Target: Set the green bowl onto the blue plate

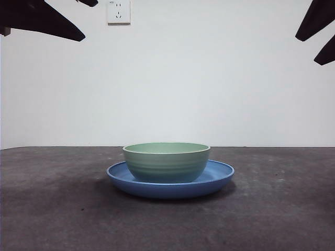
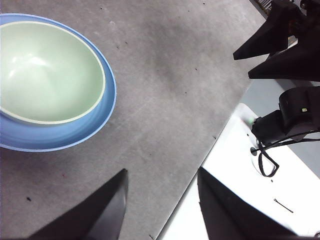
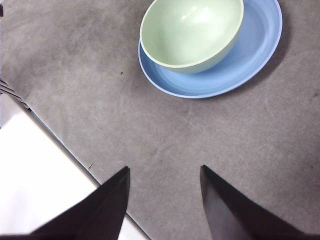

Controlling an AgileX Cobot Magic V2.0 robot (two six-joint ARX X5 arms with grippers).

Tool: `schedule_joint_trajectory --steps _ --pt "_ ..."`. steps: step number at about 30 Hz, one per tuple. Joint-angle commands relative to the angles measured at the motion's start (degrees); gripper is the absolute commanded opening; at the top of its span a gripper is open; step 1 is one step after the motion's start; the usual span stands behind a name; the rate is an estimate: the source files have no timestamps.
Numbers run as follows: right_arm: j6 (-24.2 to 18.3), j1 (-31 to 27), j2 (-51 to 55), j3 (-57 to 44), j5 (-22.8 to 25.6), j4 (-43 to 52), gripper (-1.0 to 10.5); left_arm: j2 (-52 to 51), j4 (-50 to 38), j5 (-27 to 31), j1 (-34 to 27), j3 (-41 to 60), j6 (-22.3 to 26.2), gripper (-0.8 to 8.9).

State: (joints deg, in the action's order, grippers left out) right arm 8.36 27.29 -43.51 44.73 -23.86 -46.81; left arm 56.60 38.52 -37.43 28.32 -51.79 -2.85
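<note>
The green bowl (image 1: 166,162) stands upright and empty on the blue plate (image 1: 222,174), a little off the plate's centre, in the middle of the table. No gripper touches either. In the left wrist view the bowl (image 2: 47,70) and plate (image 2: 65,140) lie well away from my left gripper (image 2: 161,172), which is open and holds nothing. From the right wrist, the bowl (image 3: 192,30) on the plate (image 3: 250,60) is likewise far from my open, empty right gripper (image 3: 165,169). The front view shows both arms only as black tips at the top corners.
The dark grey tabletop (image 1: 63,209) runs back to a white wall with a socket (image 1: 119,11). A white surface borders the table near each arm (image 2: 240,200) (image 3: 40,175). The other arm's black gripper (image 2: 280,40) and a cabled mount (image 2: 290,120) show in the left wrist view.
</note>
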Motion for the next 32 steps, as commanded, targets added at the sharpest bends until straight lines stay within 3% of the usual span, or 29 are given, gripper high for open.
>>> schedule_joint_trajectory --steps 1,7,8,10,32 --pt "-0.22 0.35 -0.20 0.26 -0.13 0.92 2.2 0.31 -0.31 -0.17 0.37 -0.42 0.46 2.22" --pt "-0.22 0.35 -0.20 0.26 -0.13 0.87 2.1 0.31 -0.37 -0.17 0.37 -0.42 0.46 1.99" --pt "-0.22 0.35 -0.20 0.26 -0.11 0.83 1.7 0.31 -0.35 -0.17 0.37 -0.42 0.48 1.66" --pt "-0.35 0.35 -0.20 0.26 -0.09 0.90 0.0 0.31 -0.39 -0.17 0.37 -0.42 0.50 0.10" --pt "-0.24 0.33 -0.20 0.26 -0.09 1.42 0.1 0.31 -0.46 -0.17 0.37 -0.44 0.50 0.10"
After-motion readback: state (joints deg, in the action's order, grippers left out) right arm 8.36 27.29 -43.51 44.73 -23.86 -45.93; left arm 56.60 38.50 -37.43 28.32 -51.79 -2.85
